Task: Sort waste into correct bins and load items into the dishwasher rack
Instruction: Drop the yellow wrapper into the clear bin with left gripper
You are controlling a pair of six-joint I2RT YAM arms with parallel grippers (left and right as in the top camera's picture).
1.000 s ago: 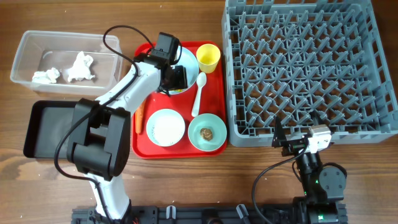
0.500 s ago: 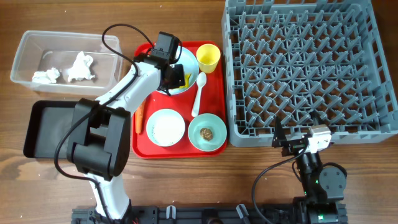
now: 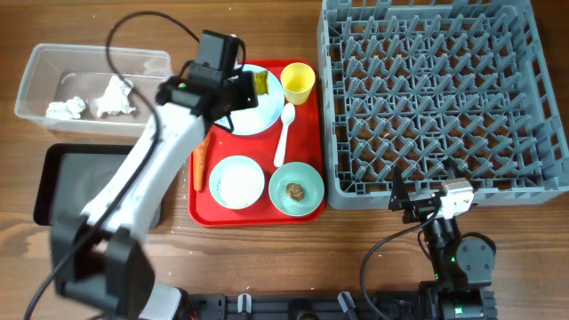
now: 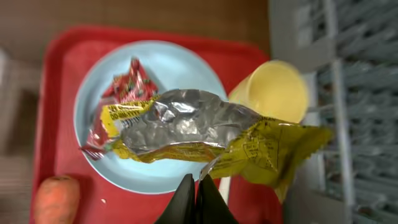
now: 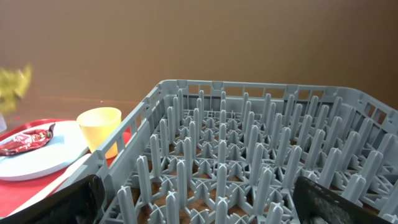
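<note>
Two arms stand at the near edge of a brown wooden surface (image 3: 267, 267). The left claw (image 4: 194, 186) is pinched tight on a yellow wrapper (image 4: 205, 134), its silver inside showing, held over the pale blue plate (image 3: 258, 111) at the far end of a flat red tray (image 3: 311, 142). A red wrapper (image 4: 124, 93) lies on the plate. Just right of the plate stands the yellow cup (image 3: 297, 82), and a white spoon (image 3: 284, 133) lies beside the plate's rim. Nearer on the tray sit two small bowls, one with white rice (image 3: 237, 181) and one with a brown lump (image 3: 296, 188). An orange carrot (image 3: 202, 160) lies along the tray's left edge.

Left of the tray are a clear tub (image 3: 44, 62) holding crumpled white tissue (image 3: 114, 96) and, nearer, a black tray (image 3: 62, 191). The big grey rack (image 3: 440, 98) fills the right side. The right claw (image 5: 199, 199) rests at the rack's near edge, fingers spread wide, gripping nothing. Behind the rack the room is only a plain brown blur.
</note>
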